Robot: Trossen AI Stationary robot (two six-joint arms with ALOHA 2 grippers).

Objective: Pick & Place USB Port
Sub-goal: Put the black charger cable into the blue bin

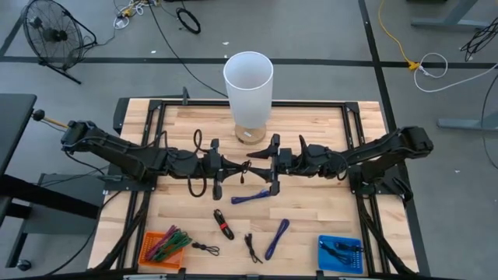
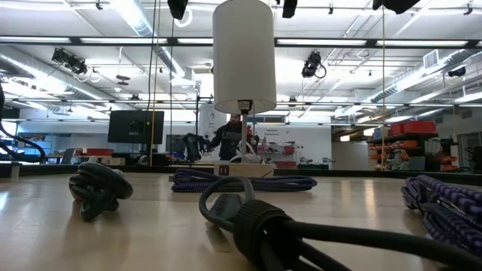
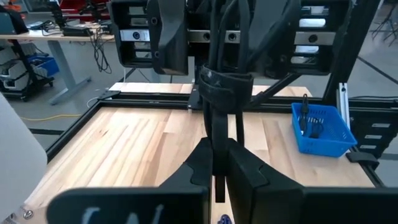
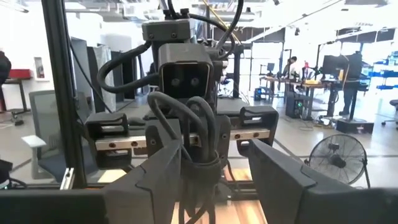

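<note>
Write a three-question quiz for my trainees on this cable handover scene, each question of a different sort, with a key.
1. True or false: the left gripper is shut on the bundled black cable.
2. Which bin holds black cables: A orange bin, B blue bin?
3. Fill in: the tall white cylinder stands at the table's ___ edge.

Key: 1 true; 2 B; 3 far. The right gripper is open around the cable.
</note>
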